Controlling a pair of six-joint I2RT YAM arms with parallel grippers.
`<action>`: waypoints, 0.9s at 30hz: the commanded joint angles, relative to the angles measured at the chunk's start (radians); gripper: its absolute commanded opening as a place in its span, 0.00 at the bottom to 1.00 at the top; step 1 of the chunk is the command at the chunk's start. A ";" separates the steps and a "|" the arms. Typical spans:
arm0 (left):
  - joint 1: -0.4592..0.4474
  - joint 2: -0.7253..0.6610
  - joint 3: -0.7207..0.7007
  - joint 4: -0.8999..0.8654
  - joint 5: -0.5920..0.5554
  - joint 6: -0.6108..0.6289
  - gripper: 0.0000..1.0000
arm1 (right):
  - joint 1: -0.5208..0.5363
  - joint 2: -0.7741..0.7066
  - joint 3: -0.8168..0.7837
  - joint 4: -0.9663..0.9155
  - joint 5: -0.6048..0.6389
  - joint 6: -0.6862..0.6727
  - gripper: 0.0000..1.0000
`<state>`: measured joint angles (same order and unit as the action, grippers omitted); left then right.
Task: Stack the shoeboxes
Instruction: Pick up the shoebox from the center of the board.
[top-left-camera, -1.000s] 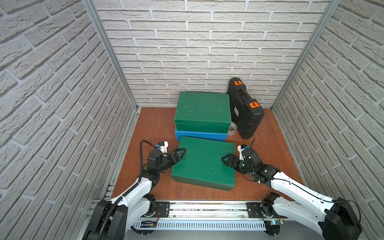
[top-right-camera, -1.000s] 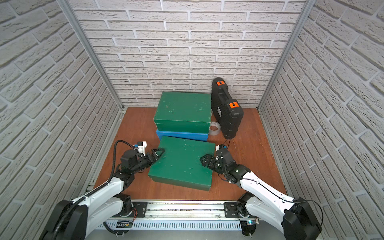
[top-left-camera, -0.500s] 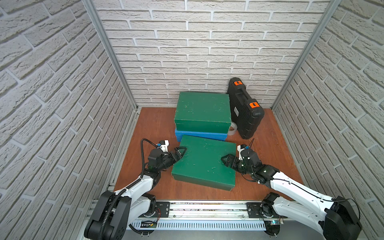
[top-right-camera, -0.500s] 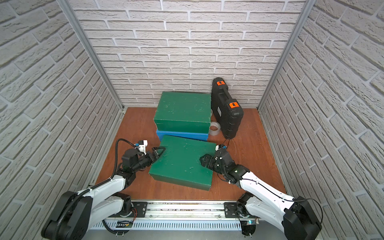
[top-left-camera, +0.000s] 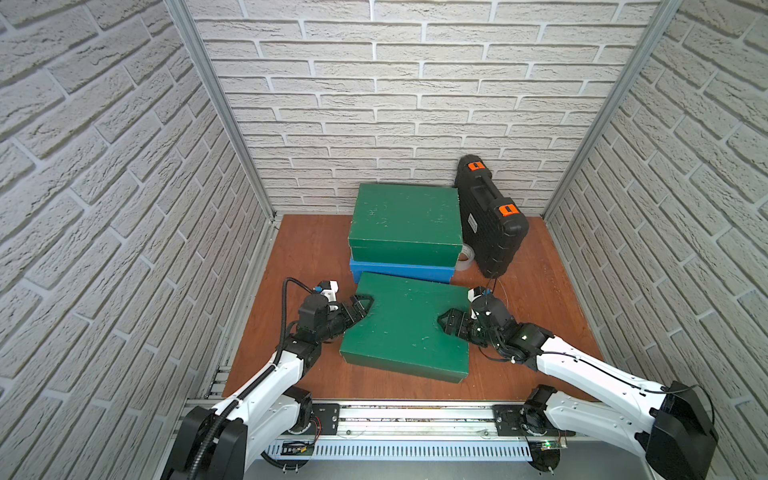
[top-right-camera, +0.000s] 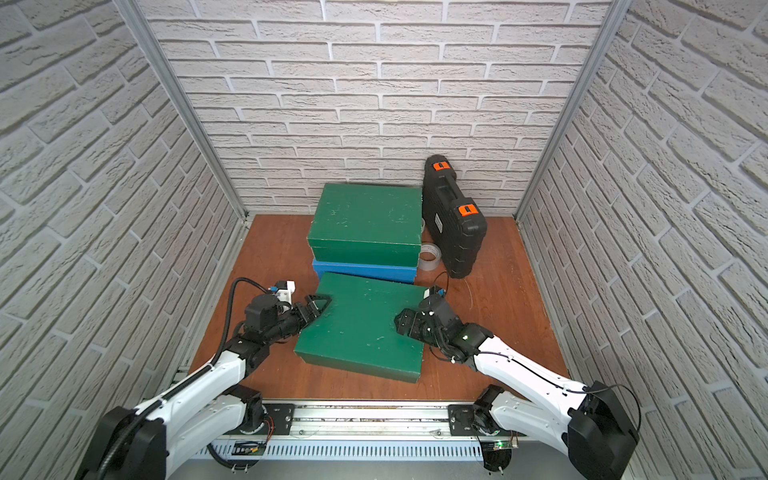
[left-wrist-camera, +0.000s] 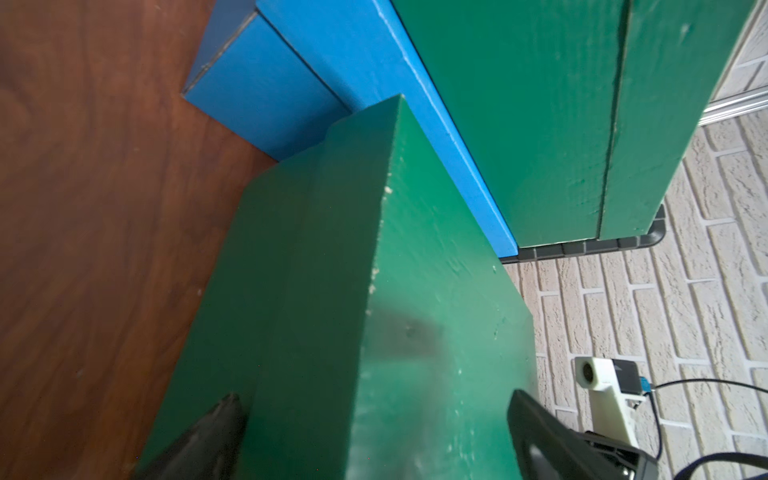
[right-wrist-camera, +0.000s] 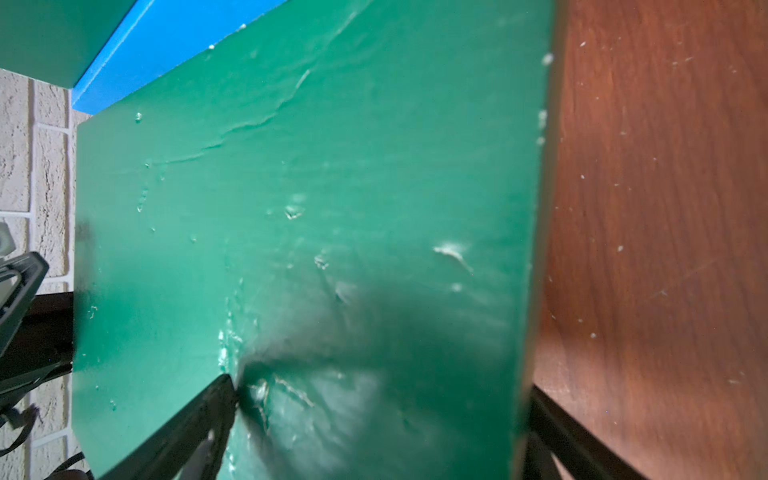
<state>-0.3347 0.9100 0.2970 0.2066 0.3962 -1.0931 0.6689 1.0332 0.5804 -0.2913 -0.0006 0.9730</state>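
Note:
A dark green shoebox (top-left-camera: 407, 328) lies skewed on the wooden table at the front. Behind it a second green shoebox (top-left-camera: 405, 220) sits on a blue shoebox (top-left-camera: 401, 272). My left gripper (top-left-camera: 361, 307) is open at the near box's left end. Its jaws straddle that end, one finger over the lid and the other down the side wall (left-wrist-camera: 232, 419). My right gripper (top-left-camera: 451, 324) is open at the right end. One fingertip (right-wrist-camera: 224, 390) touches the scuffed lid and the other lies past the box's edge. In the left wrist view the near box's far corner meets the blue shoebox (left-wrist-camera: 291, 75).
A black case with orange latches (top-left-camera: 490, 224) leans against the back wall to the right of the stack. A roll of clear tape (top-left-camera: 465, 259) lies at its foot. Brick-patterned walls close in three sides. A metal rail (top-left-camera: 415, 415) runs along the front.
My left gripper has barely moved at the near green box's left end. The right gripper and the box have hardly shifted.

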 joint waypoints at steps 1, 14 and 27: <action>-0.036 -0.062 0.076 -0.104 0.088 -0.014 0.98 | 0.029 -0.002 0.063 0.110 -0.079 -0.018 0.99; -0.092 -0.180 0.262 -0.376 -0.013 -0.020 0.98 | 0.034 -0.022 0.215 -0.038 -0.095 -0.046 0.99; -0.197 -0.157 0.514 -0.564 -0.102 0.009 0.98 | 0.069 -0.036 0.416 -0.212 -0.101 -0.066 0.95</action>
<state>-0.4614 0.7547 0.7174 -0.4042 0.1905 -1.0790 0.6811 1.0149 0.9249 -0.5846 0.0189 0.9295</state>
